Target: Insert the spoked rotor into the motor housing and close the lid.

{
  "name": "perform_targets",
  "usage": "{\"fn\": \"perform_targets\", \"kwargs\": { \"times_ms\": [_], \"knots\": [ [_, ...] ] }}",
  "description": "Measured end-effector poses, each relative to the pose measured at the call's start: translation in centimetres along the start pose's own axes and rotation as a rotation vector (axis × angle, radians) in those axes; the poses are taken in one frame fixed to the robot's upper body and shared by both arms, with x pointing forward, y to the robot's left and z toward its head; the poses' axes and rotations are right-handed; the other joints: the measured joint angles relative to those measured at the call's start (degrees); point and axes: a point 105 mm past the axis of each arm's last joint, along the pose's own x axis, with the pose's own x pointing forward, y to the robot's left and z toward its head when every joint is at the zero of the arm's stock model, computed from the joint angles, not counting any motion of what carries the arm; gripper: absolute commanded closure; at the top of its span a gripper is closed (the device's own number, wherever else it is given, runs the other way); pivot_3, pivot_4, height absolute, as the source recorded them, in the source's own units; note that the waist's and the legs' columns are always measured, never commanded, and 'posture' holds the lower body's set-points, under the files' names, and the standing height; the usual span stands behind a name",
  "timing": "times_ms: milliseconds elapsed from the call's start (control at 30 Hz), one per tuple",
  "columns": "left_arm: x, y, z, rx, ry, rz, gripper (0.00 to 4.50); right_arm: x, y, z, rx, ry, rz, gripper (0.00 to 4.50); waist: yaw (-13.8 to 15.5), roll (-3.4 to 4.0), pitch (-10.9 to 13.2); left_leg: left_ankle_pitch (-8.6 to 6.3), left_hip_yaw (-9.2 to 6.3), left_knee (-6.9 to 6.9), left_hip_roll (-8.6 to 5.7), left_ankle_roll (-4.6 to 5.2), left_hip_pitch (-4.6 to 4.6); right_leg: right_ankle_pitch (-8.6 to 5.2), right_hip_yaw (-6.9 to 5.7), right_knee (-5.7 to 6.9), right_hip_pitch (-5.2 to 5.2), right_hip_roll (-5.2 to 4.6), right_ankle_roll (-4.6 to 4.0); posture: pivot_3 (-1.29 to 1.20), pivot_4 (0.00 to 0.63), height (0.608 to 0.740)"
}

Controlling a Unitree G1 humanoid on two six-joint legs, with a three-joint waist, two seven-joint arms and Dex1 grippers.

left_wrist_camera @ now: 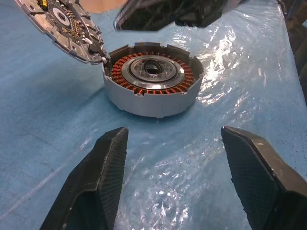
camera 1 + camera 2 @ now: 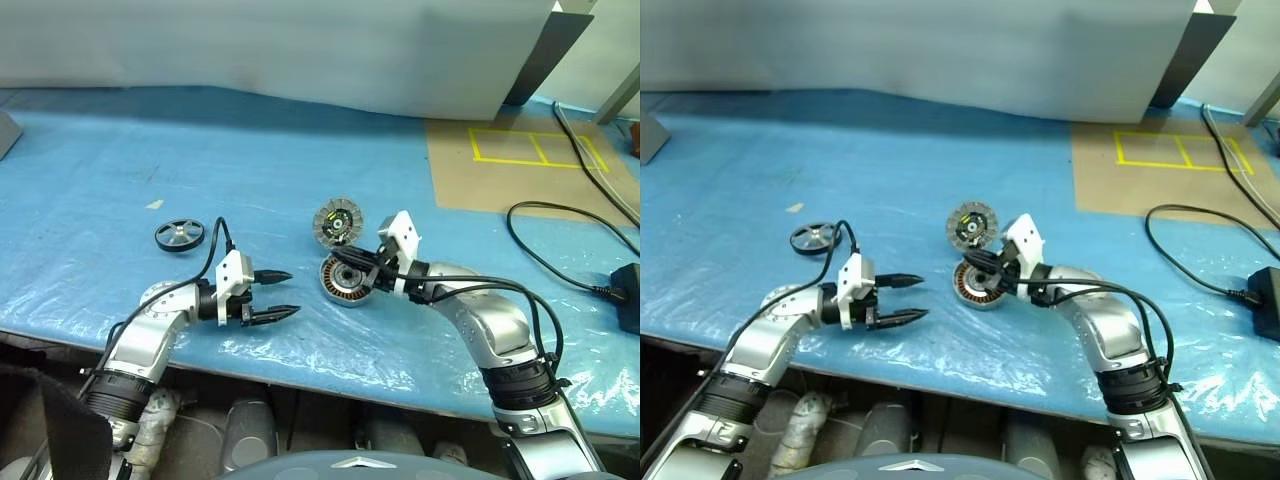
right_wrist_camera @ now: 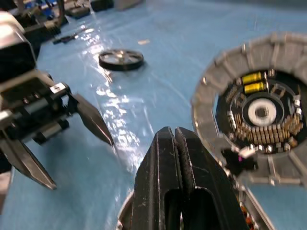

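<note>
Housing point(image 2: 345, 281) partly hidden behind right fingers point(image 3: 175, 158), pressed shut and empty; left fingers point(image 2: 278, 295) spread wide.

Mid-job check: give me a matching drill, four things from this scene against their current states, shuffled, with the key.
Things
1. spoked rotor
2. lid
3. left gripper
4. right gripper

States
A. fingers shut, empty, just above the motor housing
B. swung up and open, circuit side showing
C. lying flat on the blue sheet, away from the housing
D. fingers spread, empty, pointed at the housing

Pairs: 1-C, 2-B, 3-D, 4-A
</note>
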Motion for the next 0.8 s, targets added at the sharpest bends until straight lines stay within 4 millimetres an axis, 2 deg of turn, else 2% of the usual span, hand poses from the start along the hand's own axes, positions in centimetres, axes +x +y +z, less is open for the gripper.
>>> {"fn": "perform_targets", "kwargs": {
  "times_ms": [67,167,233,333,433,567,633,700,733,800],
  "knots": [
    [0.1,0.0,0.0,-0.001,-0.002,-0.002,1.22,0.1,-0.3,-0.8,-0.048,0.060,-0.018,4.47,0.0,0.00,0.0,0.00,0.00,0.00,0.00,-0.01,0.01,-0.02,0.00,-0.01,0.02,0.00,-0.04,0.00,0.150,0.740],
    [0.1,-0.1,-0.1,-0.001,-0.004,-0.001,1.22,0.2,-1.4,-4.2,-0.146,0.226,-0.071,4.47,0.1,0.00,0.0,0.00,0.02,0.00,-0.01,-0.01,0.07,-0.02,0.00,-0.01,0.09,-0.02,-0.04,0.00,0.150,0.740],
    [0.1,0.0,-0.4,-0.005,-0.007,0.002,1.22,0.5,-1.5,-4.4,-0.237,0.243,-0.066,4.47,0.0,-0.02,0.0,0.00,0.08,-0.01,-0.01,-0.01,0.28,-0.03,0.05,-0.01,0.26,-0.04,-0.03,0.00,0.150,0.740],
    [0.1,-0.1,-0.9,-0.008,-0.011,0.006,1.22,0.3,-1.3,-4.3,-0.224,0.226,-0.064,4.47,0.1,-0.05,0.0,-0.01,0.08,-0.01,0.02,0.01,0.42,-0.04,0.08,-0.02,0.42,-0.07,-0.02,0.00,0.150,0.740],
    [-0.2,-0.1,-1.6,-0.017,0.003,0.012,1.22,-0.1,-0.9,-3.8,-0.093,0.169,-0.048,4.47,0.2,-0.08,0.0,-0.04,0.08,-0.01,0.04,0.06,0.35,-0.03,0.10,-0.04,0.33,-0.09,-0.03,0.00,0.150,0.740],
    [0.0,0.1,-2.0,-0.016,0.000,0.010,1.22,0.1,-0.3,-0.7,0.036,0.005,-0.012,4.47,0.1,-0.09,0.0,0.00,0.08,-0.02,0.01,0.01,0.07,-0.02,0.06,-0.01,0.02,-0.02,-0.03,0.00,0.150,0.740],
    [0.1,0.2,-2.1,-0.013,-0.004,0.008,1.22,0.0,-0.5,0.9,0.039,-0.046,-0.008,4.47,0.1,-0.09,0.0,0.00,0.08,-0.03,0.01,0.00,0.06,0.00,0.05,-0.01,0.01,-0.01,0.00,0.00,0.150,0.740],
    [0.0,0.2,-2.6,-0.016,-0.002,0.008,1.22,0.0,-0.4,1.5,0.009,-0.052,-0.007,4.47,0.1,-0.09,0.0,0.00,0.08,-0.05,0.01,0.00,0.07,0.00,0.04,-0.02,0.02,-0.01,0.00,0.00,0.150,0.740],
    [0.0,0.1,-2.9,-0.019,0.004,0.008,1.22,0.1,-0.3,0.9,-0.037,-0.004,-0.010,4.47,0.1,-0.09,0.0,0.00,0.08,-0.06,0.01,-0.01,0.07,0.00,0.04,-0.03,0.02,-0.02,0.01,0.00,0.150,0.740],
    [-0.2,0.1,-3.4,-0.022,0.010,0.009,1.22,-0.1,-0.9,-2.6,-0.152,0.184,-0.038,4.47,0.2,-0.14,0.0,0.00,0.08,-0.06,0.00,-0.02,0.08,0.01,0.01,-0.08,0.07,-0.02,0.03,0.00,0.150,0.740]
  ]
}}
